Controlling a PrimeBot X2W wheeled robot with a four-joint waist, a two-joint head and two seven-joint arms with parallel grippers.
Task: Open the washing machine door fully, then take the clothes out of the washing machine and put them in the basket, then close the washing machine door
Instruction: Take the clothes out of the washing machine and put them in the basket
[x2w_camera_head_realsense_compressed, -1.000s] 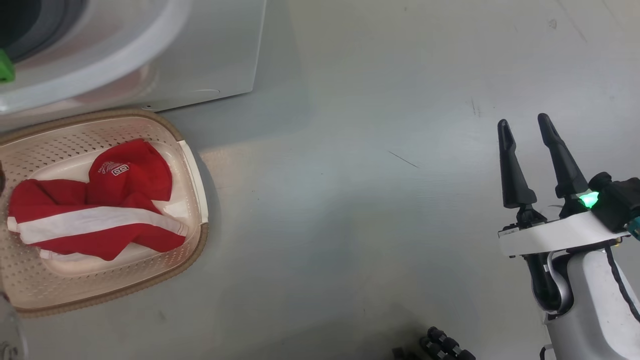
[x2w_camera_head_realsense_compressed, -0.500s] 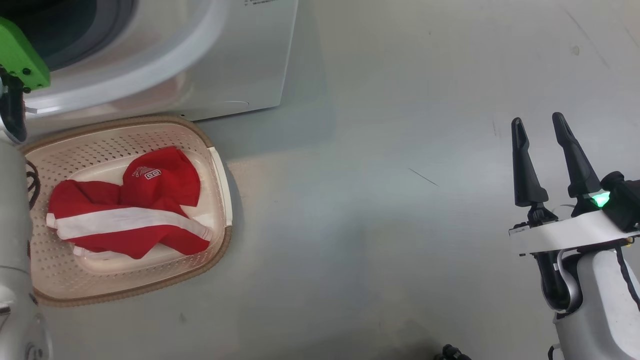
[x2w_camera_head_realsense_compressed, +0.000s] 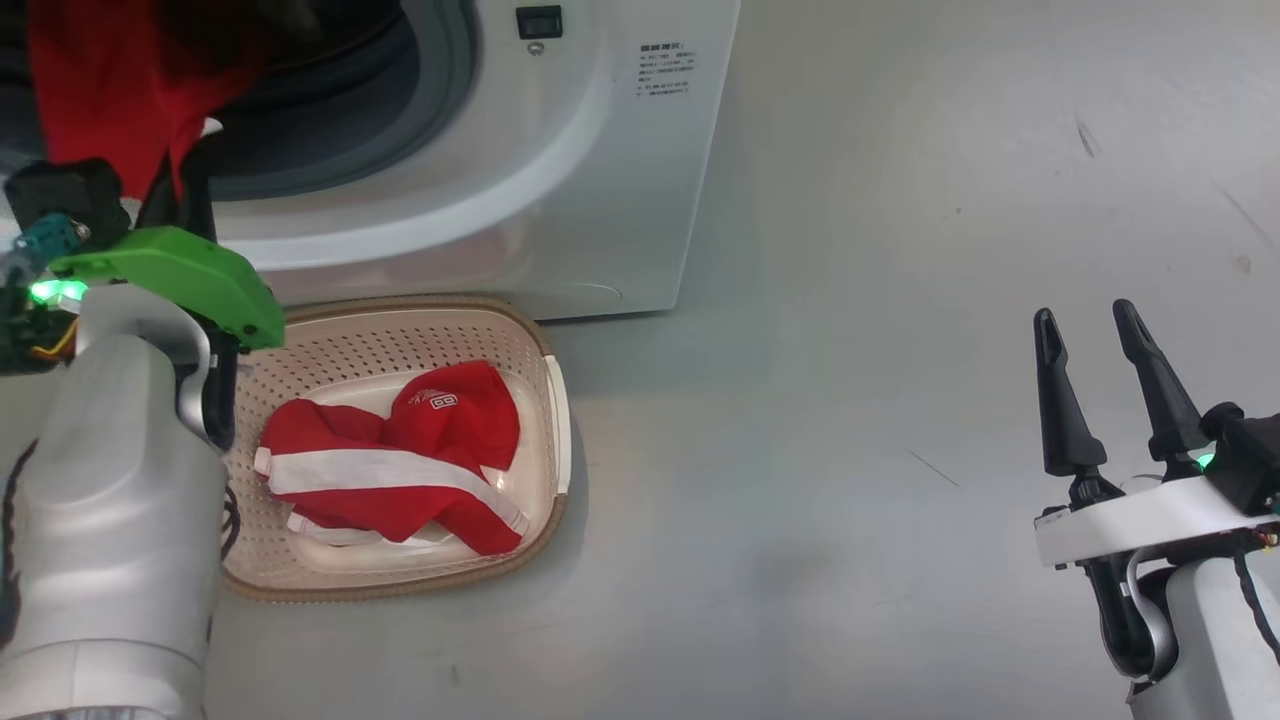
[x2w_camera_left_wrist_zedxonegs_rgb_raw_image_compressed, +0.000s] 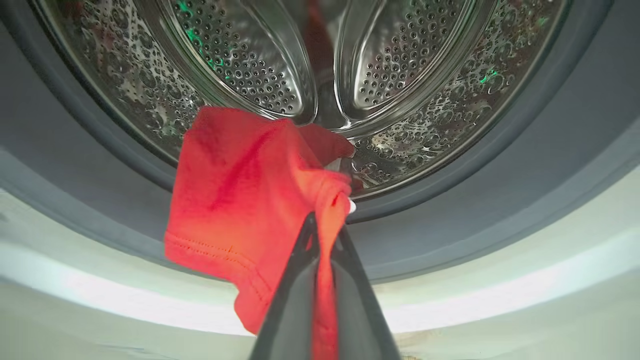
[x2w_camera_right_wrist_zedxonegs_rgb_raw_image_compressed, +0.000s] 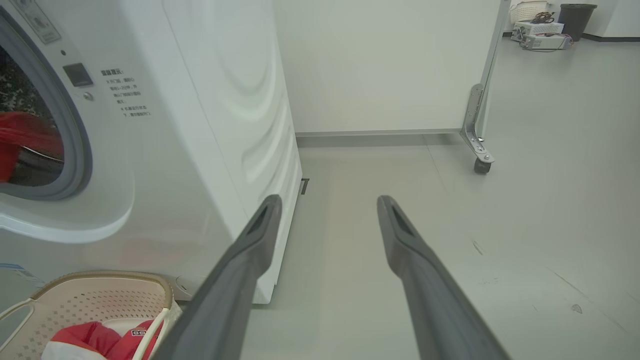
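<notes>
My left gripper is shut on a red garment of the clothes, held at the mouth of the washing machine, just in front of the grey seal and steel drum. In the head view that garment hangs at the top left above my left arm's green bracket. Below the machine stands the cream basket with another red, white-striped garment inside. My right gripper stands open over bare floor at the right, holding nothing. The washing machine door is out of view.
The grey floor stretches wide to the right of machine and basket. In the right wrist view a white wall panel on a caster wheel stands behind the machine, and a dark bin sits far off.
The head camera has swung, shifting machine and basket rightward in the picture. My left arm and the red garment it grips have come into view at the drum mouth. The right gripper stays open.
</notes>
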